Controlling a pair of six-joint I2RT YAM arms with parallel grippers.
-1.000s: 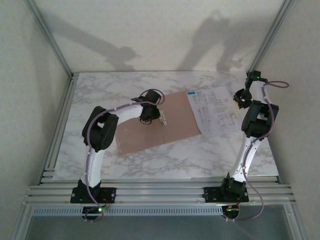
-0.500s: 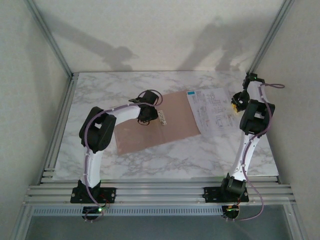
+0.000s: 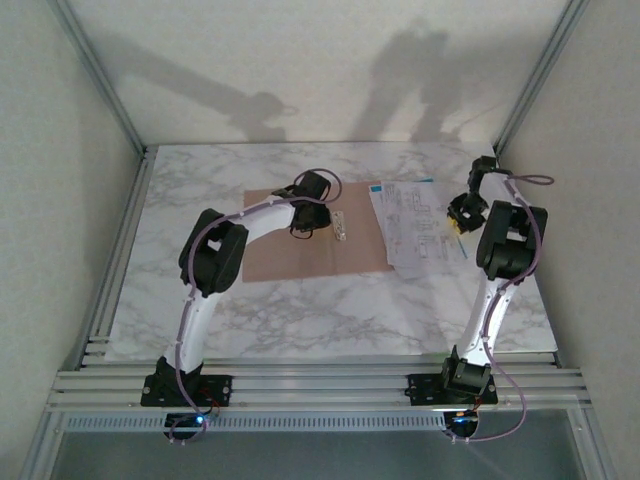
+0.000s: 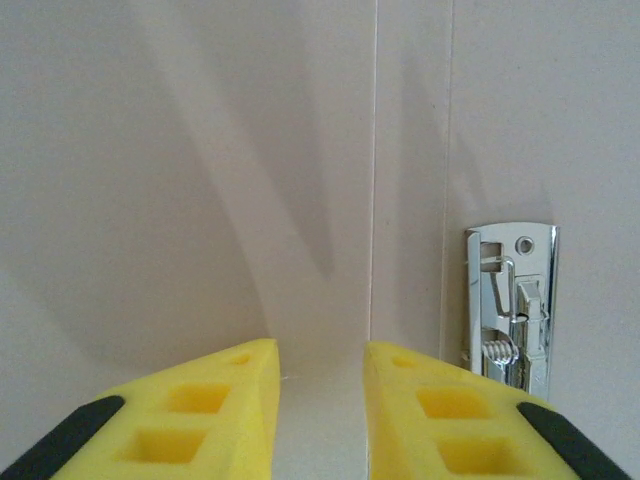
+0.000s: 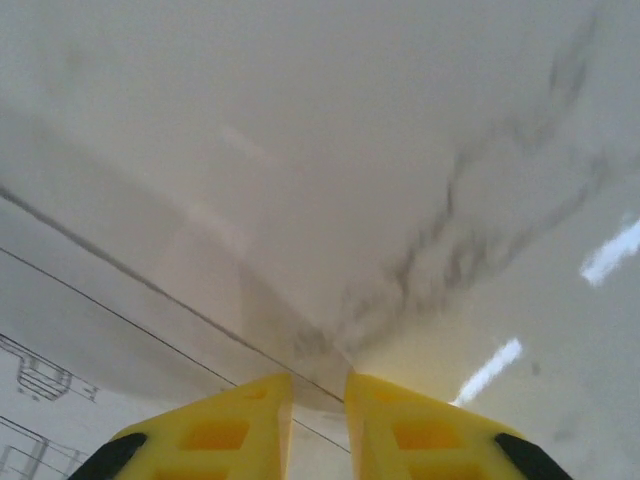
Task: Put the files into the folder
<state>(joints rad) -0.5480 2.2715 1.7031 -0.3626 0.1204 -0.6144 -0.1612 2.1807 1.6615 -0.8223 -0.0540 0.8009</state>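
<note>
Files [image 3: 415, 225] needed sliding flat onto the folder [image 3: 280, 255]; my left gripper [image 4: 320, 350] stood slightly spread, empty; whether the right gripper [image 5: 318, 378] pinched them I couldn't tell.

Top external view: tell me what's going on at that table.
Two robot arms are filing papers. The folder lies open on the marble table. The left gripper sits low over it near the centre crease, beside the metal clip, with its jaws slightly apart and nothing between them. The files lie at the folder's right, just overlapping its edge, not yet inside. The right gripper is at their right edge; whether it grips a sheet is unclear.
</note>
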